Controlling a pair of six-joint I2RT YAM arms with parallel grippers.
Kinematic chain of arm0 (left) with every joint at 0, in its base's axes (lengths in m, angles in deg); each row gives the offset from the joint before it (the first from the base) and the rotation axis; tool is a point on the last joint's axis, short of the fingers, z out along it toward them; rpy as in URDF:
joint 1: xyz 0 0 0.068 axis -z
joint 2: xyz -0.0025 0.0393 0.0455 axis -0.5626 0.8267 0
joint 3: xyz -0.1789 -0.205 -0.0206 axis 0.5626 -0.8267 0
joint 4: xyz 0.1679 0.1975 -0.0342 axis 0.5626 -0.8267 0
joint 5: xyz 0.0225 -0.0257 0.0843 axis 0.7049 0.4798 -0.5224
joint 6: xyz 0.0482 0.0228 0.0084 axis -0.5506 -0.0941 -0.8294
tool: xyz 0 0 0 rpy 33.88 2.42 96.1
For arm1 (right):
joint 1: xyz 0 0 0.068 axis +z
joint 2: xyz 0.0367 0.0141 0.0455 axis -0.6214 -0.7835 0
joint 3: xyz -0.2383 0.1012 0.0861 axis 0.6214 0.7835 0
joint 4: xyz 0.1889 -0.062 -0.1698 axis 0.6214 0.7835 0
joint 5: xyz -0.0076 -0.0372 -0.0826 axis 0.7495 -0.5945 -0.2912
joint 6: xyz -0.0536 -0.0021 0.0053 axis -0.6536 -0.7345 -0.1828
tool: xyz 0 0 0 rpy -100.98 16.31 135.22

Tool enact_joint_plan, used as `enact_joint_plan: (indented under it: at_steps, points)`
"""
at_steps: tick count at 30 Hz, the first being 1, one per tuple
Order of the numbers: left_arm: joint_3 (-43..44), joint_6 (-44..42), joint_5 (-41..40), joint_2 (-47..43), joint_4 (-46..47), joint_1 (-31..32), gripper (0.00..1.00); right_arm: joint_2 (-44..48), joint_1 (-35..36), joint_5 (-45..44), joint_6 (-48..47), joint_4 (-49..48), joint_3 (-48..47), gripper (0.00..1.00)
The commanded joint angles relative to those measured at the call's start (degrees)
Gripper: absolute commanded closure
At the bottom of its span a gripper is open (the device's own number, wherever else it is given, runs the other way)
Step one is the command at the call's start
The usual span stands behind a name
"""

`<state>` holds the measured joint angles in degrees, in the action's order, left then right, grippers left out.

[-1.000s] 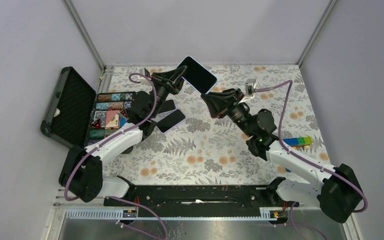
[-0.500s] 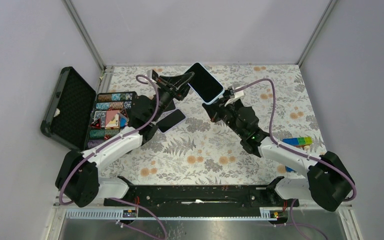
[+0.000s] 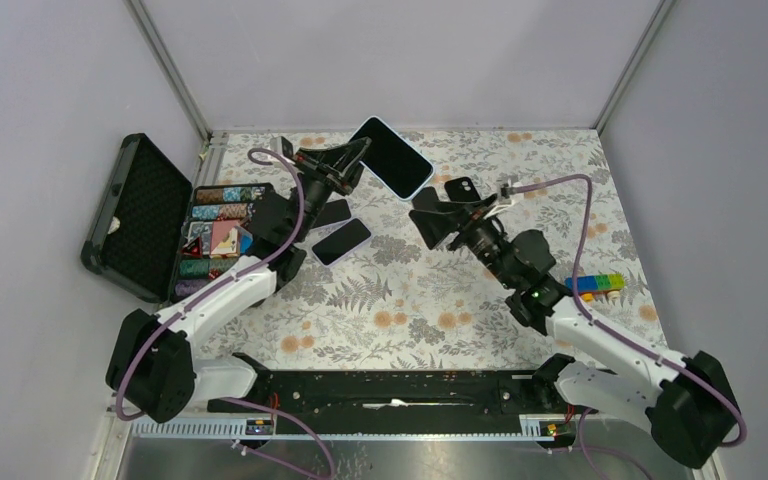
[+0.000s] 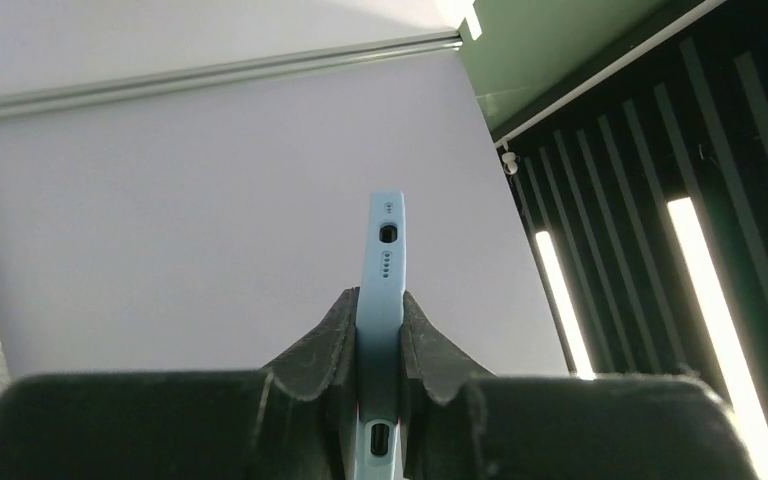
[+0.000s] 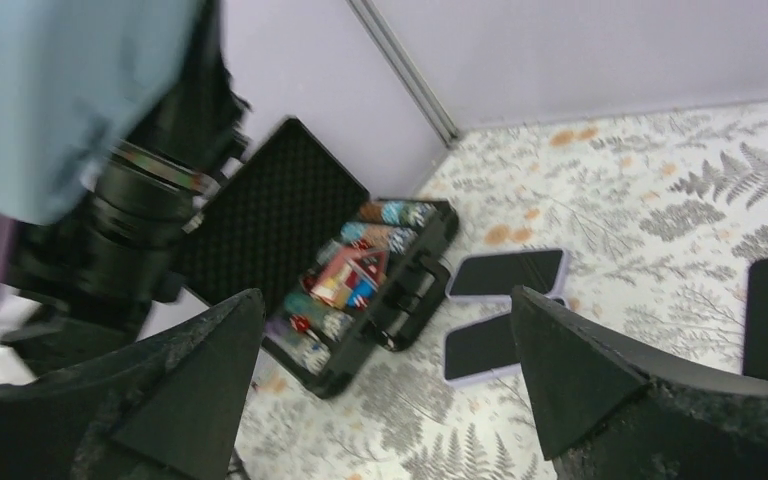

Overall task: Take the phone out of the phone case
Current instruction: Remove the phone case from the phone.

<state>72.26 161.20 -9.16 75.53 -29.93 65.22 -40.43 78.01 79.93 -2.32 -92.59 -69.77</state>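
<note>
Left gripper [image 4: 380, 305] on case [image 4: 388, 245], phone [image 3: 392, 158] seemingly inside

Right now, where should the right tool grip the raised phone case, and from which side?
Probably the free short end of the phone case, from the right: the left tool clamps the opposite end, and the open right tool is near the free one.

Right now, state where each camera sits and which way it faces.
Top external: above and behind the bases, looking down on the floral table; both arms show.
Left wrist: aims up at the wall and ceiling; its jaws clamp the blue-cased phone edge-on.
Right wrist: looks left across the table toward the open black case; its open jaws frame the view.
Shared: top and right wrist both show that case and two loose phones.
</note>
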Motion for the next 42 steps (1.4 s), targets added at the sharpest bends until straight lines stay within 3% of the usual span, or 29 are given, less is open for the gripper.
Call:
enact_joint_plan:
  at_steps: [1,6,11,19,26,34,42]
  points:
    - [2.1,-2.68,-1.19,0.62,7.53,-0.66,1.0,5.53,-1.2,-1.26,5.25,-0.18,0.25,0.0]
    - [3.11,-2.25,-0.54,4.08,11.49,-0.49,1.0,1.49,-1.13,15.84,6.59,-3.75,-6.58,0.36]
    - [2.83,-0.74,-0.44,5.5,13.71,-0.4,1.0,-2.59,-1.14,13.59,11.72,-17.92,-4.96,0.41]
    - [2.67,-0.28,-0.62,5.7,13.69,-0.29,1.0,-5.74,-1.02,9.81,12.15,-27.91,-3.37,0.61]
    - [2.08,1.51,-2.05,4.49,9.88,0.38,1.0,-6.75,-1.04,8.92,9.34,-26.47,-3.65,0.75]
    - [2.85,6.01,-0.65,3.82,8.16,1.19,1.0,-8.39,-1.03,5.82,4.47,-21.45,-2.94,1.0]
    - [2.24,7.7,-4.04,-0.05,6.57,2.58,1.0,-12.45,-1.06,1.29,0.27,-20.55,-1.05,1.0]
